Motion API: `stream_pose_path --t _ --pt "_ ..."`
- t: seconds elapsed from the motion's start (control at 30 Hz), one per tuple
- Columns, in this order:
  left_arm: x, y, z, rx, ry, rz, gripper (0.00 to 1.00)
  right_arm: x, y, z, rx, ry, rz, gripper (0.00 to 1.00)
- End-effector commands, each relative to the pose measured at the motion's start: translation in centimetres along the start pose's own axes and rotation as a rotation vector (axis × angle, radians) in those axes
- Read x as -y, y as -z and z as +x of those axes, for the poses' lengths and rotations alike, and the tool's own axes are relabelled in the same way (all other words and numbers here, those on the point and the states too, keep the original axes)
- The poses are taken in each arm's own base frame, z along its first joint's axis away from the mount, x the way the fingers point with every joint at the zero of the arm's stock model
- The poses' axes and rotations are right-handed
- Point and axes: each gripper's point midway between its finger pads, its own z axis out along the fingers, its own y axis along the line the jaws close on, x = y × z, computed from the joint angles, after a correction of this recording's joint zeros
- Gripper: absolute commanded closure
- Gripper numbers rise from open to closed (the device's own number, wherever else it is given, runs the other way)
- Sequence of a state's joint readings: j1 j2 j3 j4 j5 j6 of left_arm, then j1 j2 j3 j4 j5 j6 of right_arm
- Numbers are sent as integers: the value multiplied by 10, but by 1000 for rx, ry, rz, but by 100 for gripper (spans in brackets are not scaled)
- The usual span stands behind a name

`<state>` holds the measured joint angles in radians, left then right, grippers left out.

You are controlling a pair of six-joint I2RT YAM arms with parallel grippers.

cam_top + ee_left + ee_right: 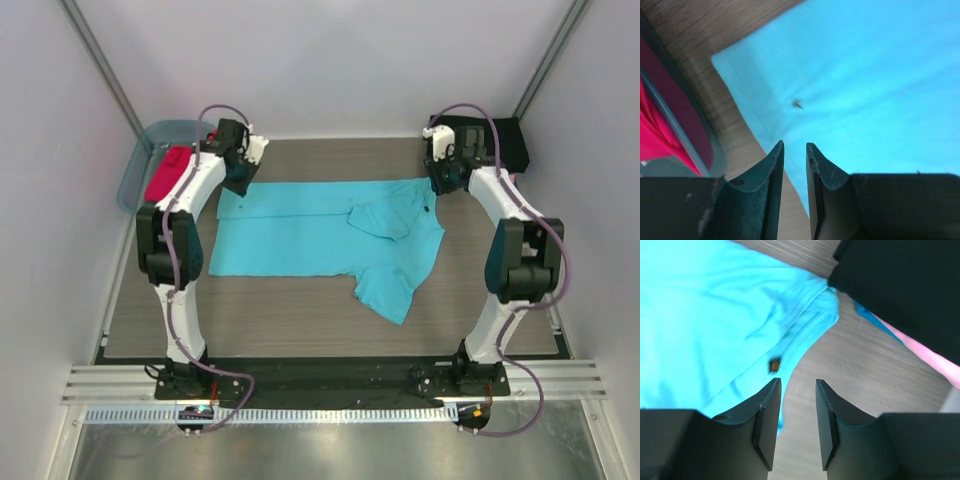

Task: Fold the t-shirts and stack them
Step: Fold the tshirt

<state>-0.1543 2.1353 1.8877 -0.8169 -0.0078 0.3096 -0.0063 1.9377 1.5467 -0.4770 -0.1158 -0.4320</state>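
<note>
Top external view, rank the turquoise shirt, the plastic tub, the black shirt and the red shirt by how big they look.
1. turquoise shirt, by far.
2. plastic tub and black shirt: look alike, each partly behind an arm, so not ranked.
3. red shirt, smallest.

Grey-brown wood-grain table top [300, 320], boxed in by plain white panel walls [330, 60] on three sides, with metal struts [98, 60] up both back corners. Slotted aluminium rails [100, 385] along the near edge, brushed metal sheet [330, 450] below. Light is even and diffuse, shadows soft.
</note>
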Motion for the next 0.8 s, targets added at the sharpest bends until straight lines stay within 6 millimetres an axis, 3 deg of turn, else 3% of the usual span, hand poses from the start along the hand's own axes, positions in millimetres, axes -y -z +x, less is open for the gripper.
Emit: stream_pose_path --t 0.0,0.03,0.07,0.17,0.33,0.5,0.77 --pt "28 31 8 23 20 80 74 -39 40 -16 98 97 -83 60" --pt "36 29 25 -14 29 102 75 -52 42 -12 100 117 -126 60" --pt "41 27 34 -32 34 117 75 -65 40 3 72 123 -158 60" --pt "57 25 60 -85 52 164 76 -102 42 19 47 157 -260 61" --pt "65 23 93 -147 54 172 78 -135 30 39 -10 194 -319 60" --pt "70 23 118 -196 41 168 78 -138 16 42 -34 169 -312 60" --pt "71 18 130 -235 44 169 79 -139 11 43 -43 164 -316 60"
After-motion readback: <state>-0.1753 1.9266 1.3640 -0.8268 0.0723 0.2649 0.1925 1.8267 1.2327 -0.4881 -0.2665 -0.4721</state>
